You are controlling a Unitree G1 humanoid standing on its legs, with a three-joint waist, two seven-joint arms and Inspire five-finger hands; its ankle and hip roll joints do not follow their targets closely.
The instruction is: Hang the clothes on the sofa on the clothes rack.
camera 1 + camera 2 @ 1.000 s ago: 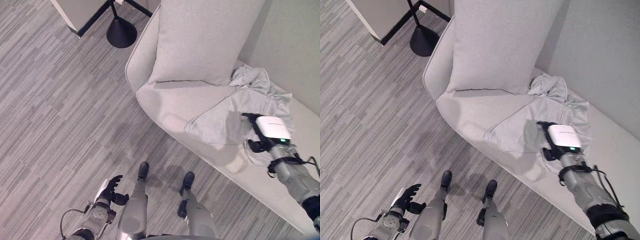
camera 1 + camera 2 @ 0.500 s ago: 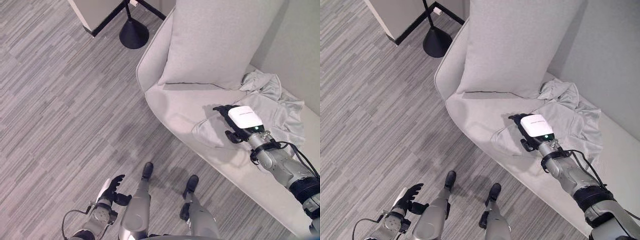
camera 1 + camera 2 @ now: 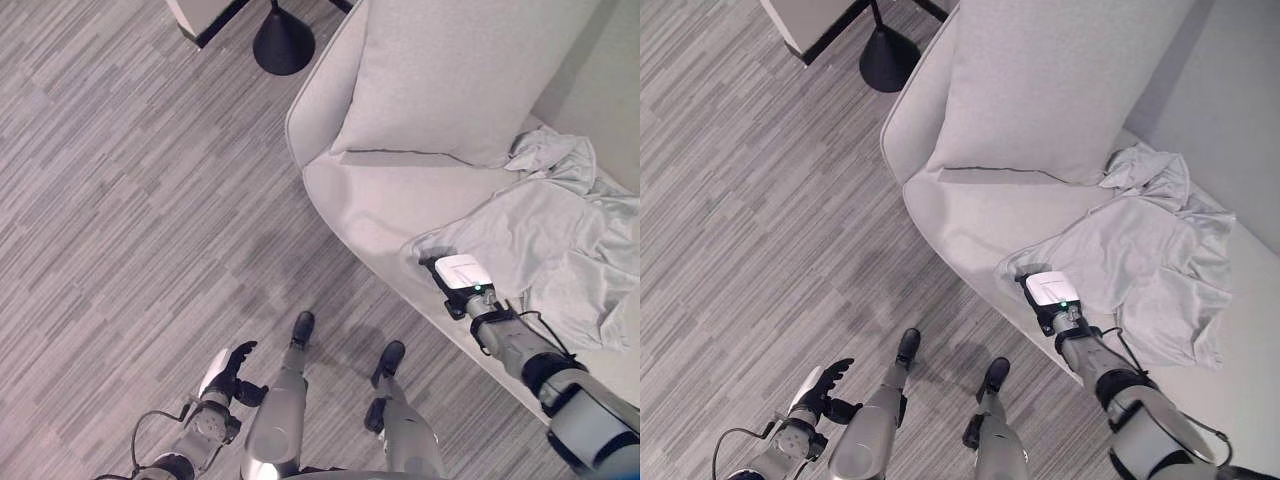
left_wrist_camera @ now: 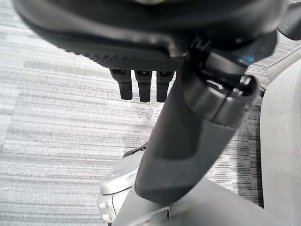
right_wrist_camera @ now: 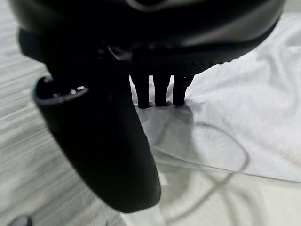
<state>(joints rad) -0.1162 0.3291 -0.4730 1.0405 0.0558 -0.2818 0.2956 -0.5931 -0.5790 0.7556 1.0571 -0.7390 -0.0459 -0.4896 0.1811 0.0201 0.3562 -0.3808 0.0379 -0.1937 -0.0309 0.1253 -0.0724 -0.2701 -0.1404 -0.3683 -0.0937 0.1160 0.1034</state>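
A grey garment (image 3: 1140, 265) is lying spread on the sofa (image 3: 960, 215). The right hand (image 3: 1047, 297), fingers straight, is touching its near corner; gathering enough cloth should secure the grasp. The left hand (image 3: 225, 370) is hanging relaxed.

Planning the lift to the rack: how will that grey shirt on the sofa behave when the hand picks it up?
Likely floppy: the grey shirt lies rumpled and folded over the sofa seat. Probably light. Lifted by the corner at the right hand, the rest should hang and trail.

It looked like a living room. A pale sofa (image 3: 380, 215) with a big cushion (image 3: 455, 70) stood on grey plank flooring (image 3: 130, 200).
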